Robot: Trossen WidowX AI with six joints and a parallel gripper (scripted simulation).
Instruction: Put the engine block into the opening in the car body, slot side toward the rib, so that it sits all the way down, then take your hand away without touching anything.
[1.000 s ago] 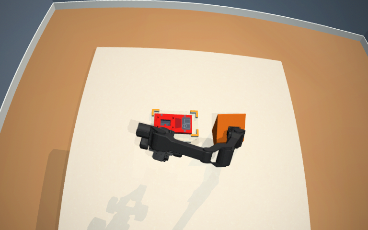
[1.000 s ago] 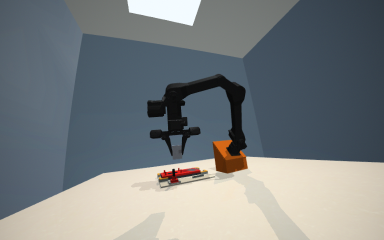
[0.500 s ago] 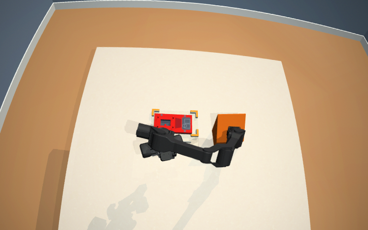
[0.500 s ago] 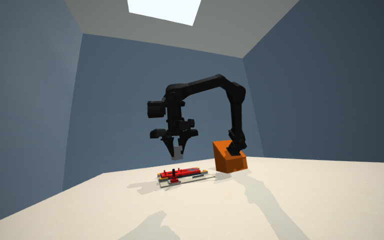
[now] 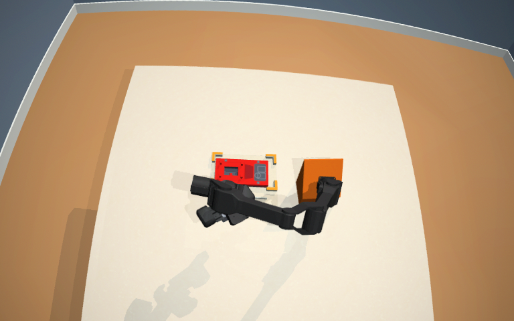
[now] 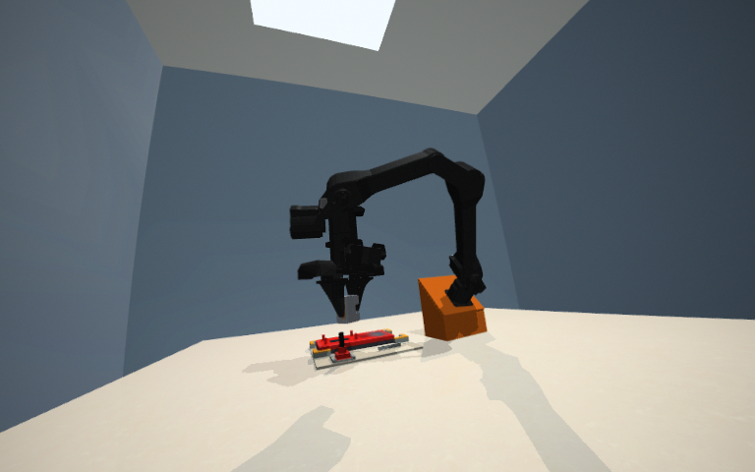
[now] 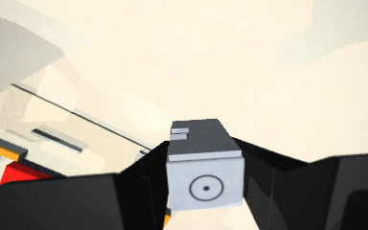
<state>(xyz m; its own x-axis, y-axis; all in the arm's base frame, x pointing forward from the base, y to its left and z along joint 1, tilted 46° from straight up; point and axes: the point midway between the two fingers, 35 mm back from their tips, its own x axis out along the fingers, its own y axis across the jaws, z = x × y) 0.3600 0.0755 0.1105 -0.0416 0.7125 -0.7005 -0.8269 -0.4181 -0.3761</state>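
The gripper is shut on the grey engine block. It holds the block in the air beside the car body. A circle with a dot marks the block's near face in the wrist view, and its slot shows on the left edge there. The red car body lies flat. Its opening shows dark grey inside, with a small red rib at the lower side in the top view. The arm hides the block and fingertips in the top view.
Yellow corner brackets stand around the car body. A clear plate lies under it. A red piece with an upright black peg stands beside the body. The orange base stands to the right.
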